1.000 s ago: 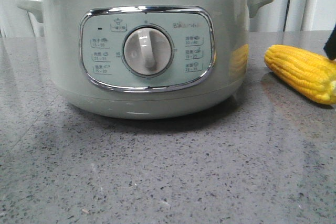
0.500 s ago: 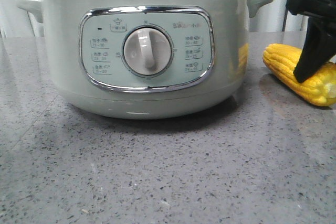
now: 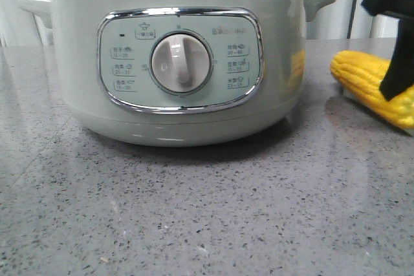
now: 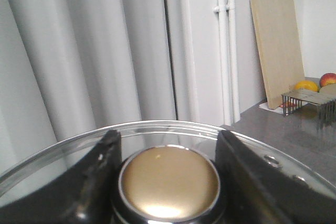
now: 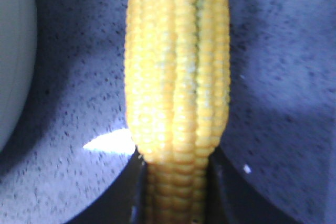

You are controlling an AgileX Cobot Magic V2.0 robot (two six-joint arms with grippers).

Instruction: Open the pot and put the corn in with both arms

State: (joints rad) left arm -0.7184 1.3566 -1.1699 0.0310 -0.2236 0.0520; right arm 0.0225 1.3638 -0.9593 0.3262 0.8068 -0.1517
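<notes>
Front camera sits low at counter height, close to the pot [image 3: 178,63] — it fills most of the frame. Left wrist camera looks level across a glass lid [image 4: 157,135] toward curtains. Right wrist camera stares straight down, very near the corn [image 5: 178,77] — same cob at the front view's right edge [image 3: 362,82].

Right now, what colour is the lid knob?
Brushed gold with a chrome ring; the knob shows best in the left wrist view.
</notes>
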